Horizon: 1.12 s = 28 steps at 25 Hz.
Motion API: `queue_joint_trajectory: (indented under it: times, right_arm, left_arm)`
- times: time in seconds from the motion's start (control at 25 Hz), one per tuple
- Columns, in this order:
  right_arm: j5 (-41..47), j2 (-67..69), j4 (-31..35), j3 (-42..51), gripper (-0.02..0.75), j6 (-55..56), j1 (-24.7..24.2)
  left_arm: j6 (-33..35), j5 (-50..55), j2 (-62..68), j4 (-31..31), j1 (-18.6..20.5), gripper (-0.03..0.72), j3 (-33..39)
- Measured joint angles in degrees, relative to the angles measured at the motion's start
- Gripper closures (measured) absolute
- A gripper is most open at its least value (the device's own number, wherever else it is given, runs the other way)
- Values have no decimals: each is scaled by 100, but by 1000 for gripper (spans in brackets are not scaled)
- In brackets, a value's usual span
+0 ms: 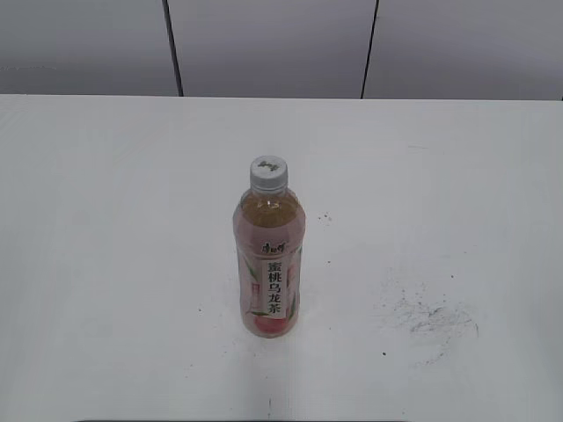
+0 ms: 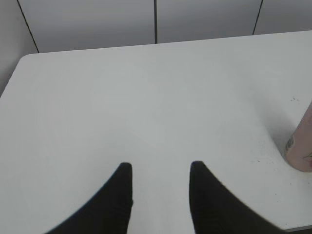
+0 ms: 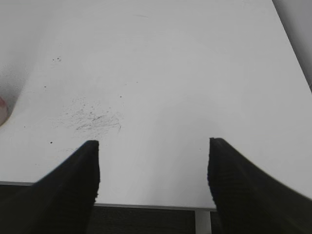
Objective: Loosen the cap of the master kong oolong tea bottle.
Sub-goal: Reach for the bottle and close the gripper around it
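The master kong oolong tea bottle (image 1: pixel 269 264) is standing mid-worktop, cap (image 1: pixel 268 173) on, both end effectors (image 2: pixel 161 168) (image 3: pixel 153 144) hanging released and empty — twisting it unbraced risks toppling it.
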Motion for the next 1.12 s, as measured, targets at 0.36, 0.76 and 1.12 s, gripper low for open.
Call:
queue_joint_trajectory:
  times: [0.36, 0.76, 1.12]
  right_arm:
    - [0, 0, 0, 0, 216, 0, 0]
    - [0, 0, 0, 0, 216, 0, 0]
    - [0, 0, 0, 0, 216, 0, 0]
  left_arm:
    - [0, 0, 0, -5, 0, 448, 0]
    - [5, -1865, 239, -217, 0, 412, -118]
    - [5, -5191, 2600, -1020, 0, 316, -5]
